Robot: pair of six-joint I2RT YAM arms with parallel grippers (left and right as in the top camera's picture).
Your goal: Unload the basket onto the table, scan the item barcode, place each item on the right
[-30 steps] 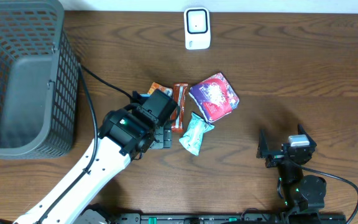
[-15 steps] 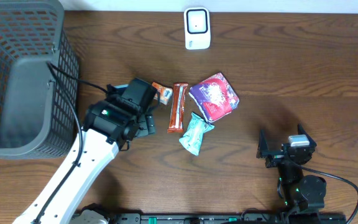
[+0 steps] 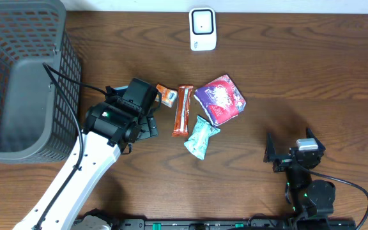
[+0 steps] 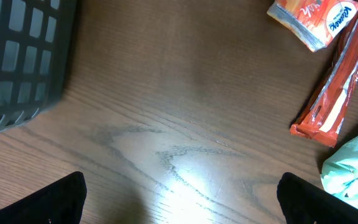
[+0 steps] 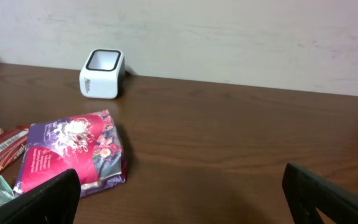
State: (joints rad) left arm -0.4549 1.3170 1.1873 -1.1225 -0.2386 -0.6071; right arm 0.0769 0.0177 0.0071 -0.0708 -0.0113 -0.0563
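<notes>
Beside the spread left hand (image 4: 179, 205), the red bar (image 4: 334, 93) points toward the scanner (image 3: 202, 29).

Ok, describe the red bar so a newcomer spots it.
From the grey basket on the left, look right to the middle of the table. The red bar lies between the small orange packet and the purple pouch. It alone is long and slim.

Wood-grain table (image 3: 312, 76), slight sheen — glossy crinkled purple pouch (image 3: 220, 98), matt grey plastic basket (image 3: 66, 89), smooth white plastic scanner (image 3: 202, 29).
</notes>
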